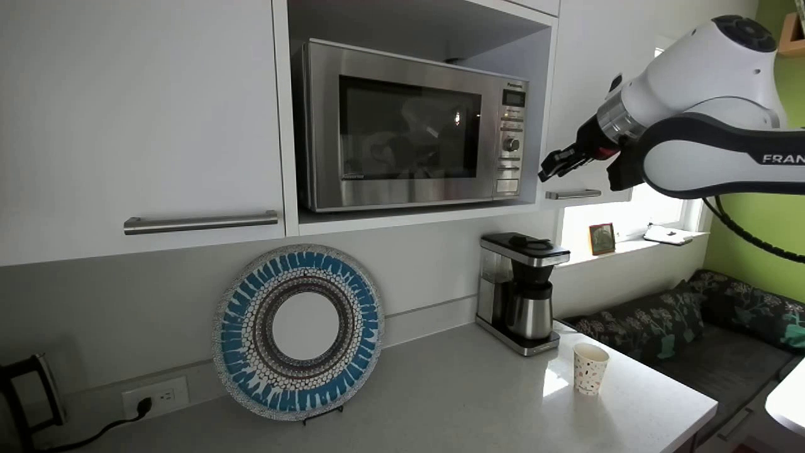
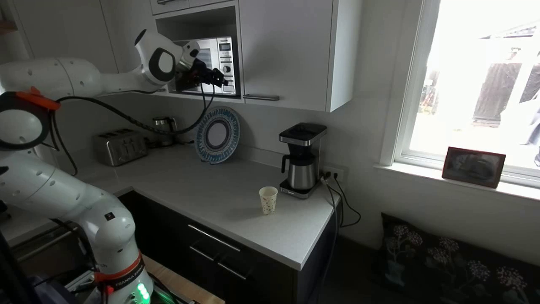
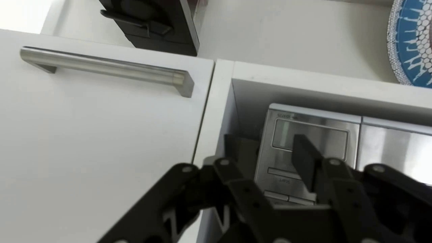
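Note:
My gripper (image 3: pixel 265 152) stands open, its two dark fingers (image 3: pixel 305 158) apart with nothing between them. Through the gap in the wrist view I see the control panel of a silver microwave (image 3: pixel 287 158), its lettering upside down. That microwave (image 1: pixel 409 129) sits in an open cabinet niche, door shut. In an exterior view the gripper (image 1: pixel 548 171) appears just beside the panel's right edge; whether it touches anything cannot be told. A metal bar handle (image 3: pixel 108 67) on the white cabinet door lies close by, and it shows below the gripper in an exterior view (image 1: pixel 573 194).
On the counter below stand a coffee maker (image 1: pixel 531 302), a speckled paper cup (image 1: pixel 590 371) and a round blue patterned plate (image 1: pixel 236 333) on a stand. Further along are a toaster (image 2: pixel 120 147) and a kettle (image 2: pixel 162 126). A cable (image 2: pixel 139 124) loops from the arm.

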Robot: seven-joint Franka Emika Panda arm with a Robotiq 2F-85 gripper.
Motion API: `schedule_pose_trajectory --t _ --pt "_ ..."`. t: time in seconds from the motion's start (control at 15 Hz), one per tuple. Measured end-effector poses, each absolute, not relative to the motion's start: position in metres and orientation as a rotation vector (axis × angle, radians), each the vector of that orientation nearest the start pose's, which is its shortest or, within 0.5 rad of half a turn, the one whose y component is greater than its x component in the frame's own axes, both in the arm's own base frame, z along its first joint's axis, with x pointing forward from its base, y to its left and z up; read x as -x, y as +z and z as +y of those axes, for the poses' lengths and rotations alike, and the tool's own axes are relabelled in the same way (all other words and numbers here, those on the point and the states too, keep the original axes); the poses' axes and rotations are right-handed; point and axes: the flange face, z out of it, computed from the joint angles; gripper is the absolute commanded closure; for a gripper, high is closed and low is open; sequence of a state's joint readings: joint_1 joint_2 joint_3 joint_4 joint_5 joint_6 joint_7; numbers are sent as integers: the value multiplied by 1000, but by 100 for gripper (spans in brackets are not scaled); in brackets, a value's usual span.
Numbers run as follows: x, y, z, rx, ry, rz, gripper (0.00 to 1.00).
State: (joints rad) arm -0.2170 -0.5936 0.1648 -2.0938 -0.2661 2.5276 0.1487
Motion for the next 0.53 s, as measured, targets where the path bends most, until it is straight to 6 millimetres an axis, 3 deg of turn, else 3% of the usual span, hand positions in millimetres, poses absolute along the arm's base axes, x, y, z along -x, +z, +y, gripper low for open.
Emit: schedule_pose_trajectory --t 0.2,0.53 --pt "-399 772 13 3046 -1620 99 0" --pt "-379 789 21 3105 -1532 129 0"
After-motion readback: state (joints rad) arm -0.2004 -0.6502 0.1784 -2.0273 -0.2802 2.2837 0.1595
